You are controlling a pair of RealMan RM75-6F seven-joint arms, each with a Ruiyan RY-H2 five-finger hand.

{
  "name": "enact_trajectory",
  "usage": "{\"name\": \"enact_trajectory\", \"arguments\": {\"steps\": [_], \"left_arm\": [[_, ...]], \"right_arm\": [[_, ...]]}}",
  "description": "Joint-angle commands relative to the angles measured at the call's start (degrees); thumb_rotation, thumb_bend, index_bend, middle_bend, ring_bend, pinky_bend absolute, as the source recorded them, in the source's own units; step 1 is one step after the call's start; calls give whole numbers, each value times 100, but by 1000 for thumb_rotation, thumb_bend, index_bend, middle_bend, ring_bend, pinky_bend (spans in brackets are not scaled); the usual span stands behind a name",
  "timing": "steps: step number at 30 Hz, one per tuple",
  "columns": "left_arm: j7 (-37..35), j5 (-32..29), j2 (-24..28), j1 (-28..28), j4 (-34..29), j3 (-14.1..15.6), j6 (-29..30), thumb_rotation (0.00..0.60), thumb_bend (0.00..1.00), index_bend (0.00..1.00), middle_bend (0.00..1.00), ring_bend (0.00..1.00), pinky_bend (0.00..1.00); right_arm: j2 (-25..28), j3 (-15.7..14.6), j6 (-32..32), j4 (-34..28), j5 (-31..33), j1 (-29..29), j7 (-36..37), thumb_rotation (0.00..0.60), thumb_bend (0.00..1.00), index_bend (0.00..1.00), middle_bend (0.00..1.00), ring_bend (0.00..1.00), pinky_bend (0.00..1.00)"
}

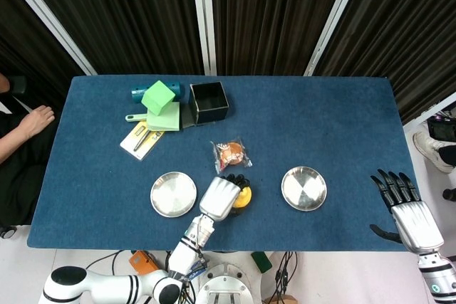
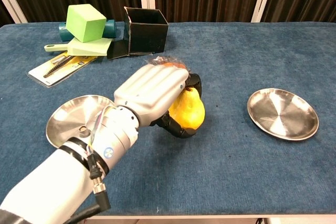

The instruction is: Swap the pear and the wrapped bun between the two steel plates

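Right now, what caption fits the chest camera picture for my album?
Left hand carries the yellow pear over the blue table, between two empty round steel plates.
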Motion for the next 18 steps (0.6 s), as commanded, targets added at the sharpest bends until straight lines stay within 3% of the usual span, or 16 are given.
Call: {"name": "enact_trajectory", "arguments": {"steps": [1,6,12,15,18], "left_arm": [[-29,-49,5,-20,-68,36,-45,600,108,270,312,329,577],[178,-48,203,-36,-459,132,-51,600,5,108,140,137,468],[287,-259,616,-31,-1324,13,-88,600,0,99,120,111,432],[142,-240,804,-135,-1599,-360,-39,600,1,99,120,113,427],[-262,-204,846,-347,-1391,-932,-5,600,31,99,120,114,420]], "right_arm": [[16,29,-33,11,18,9,53,578,244,0,0,0,0],[20,63,-67,4,27,3,70,577,243,0,0,0,0],[21,91,-110,-30,34,-8,45,578,243,0,0,0,0],[39,77,-101,-32,-5,-27,66,578,243,0,0,0,0],[62,76,-74,-33,-25,-50,119,578,243,0,0,0,0]]}}
